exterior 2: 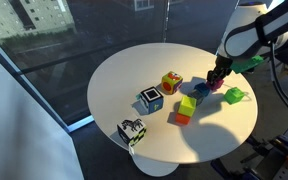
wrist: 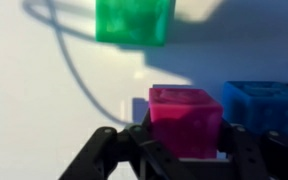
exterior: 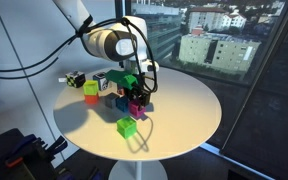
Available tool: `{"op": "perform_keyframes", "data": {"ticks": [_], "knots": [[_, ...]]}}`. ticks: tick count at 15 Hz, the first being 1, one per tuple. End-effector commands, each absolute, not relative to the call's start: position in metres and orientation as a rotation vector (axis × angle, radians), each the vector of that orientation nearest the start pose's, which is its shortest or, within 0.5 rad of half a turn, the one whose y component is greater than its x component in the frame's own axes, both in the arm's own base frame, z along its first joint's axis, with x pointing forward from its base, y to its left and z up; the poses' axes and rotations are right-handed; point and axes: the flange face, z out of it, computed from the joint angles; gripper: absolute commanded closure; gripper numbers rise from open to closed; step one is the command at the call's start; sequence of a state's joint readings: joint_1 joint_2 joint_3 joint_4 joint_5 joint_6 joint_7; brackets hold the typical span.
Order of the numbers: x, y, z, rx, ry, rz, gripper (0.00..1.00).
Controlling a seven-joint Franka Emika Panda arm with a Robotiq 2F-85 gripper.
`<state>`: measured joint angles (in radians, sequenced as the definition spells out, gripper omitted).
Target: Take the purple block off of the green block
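End effector [wrist: 184, 140]: clamped on opposite sides of the purple block [wrist: 186, 118].
Purple block: off the green block [wrist: 134, 20] and apart from it, just beside a blue block [wrist: 267, 100]; whether it touches the worktop [wrist: 44, 100] cannot be told.
Orientation: a cube with no long axis, held level, faces square to the fingers.
Green block: alone on the worktop.

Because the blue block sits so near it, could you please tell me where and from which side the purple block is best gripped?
Probably grip the purple block on two opposite flat side faces, coming from above, as the gripper flanks it. It is a plain cube with parallel sides; the blue block crowds one side, so that finger needs care.
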<state>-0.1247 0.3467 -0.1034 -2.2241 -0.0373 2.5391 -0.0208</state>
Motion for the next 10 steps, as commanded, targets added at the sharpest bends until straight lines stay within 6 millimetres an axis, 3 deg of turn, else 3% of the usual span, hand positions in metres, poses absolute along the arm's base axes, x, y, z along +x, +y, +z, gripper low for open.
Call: {"op": "perform_keyframes", "data": {"ticks": [1,6,7,8,10], "knots": [[0.5399,-0.1207,0.2171,-3.150,0.290,0.039,0.73],[0.5403,-0.1154,0.2161,-3.132,0.302,0.038,0.73],[0.5403,-0.1152,0.2156,-3.131,0.301,0.041,0.61],[0.5403,-0.1152,0.2153,-3.131,0.300,0.042,0.28],[0.5404,-0.1152,0.2146,-3.130,0.300,0.044,0.22]]}}
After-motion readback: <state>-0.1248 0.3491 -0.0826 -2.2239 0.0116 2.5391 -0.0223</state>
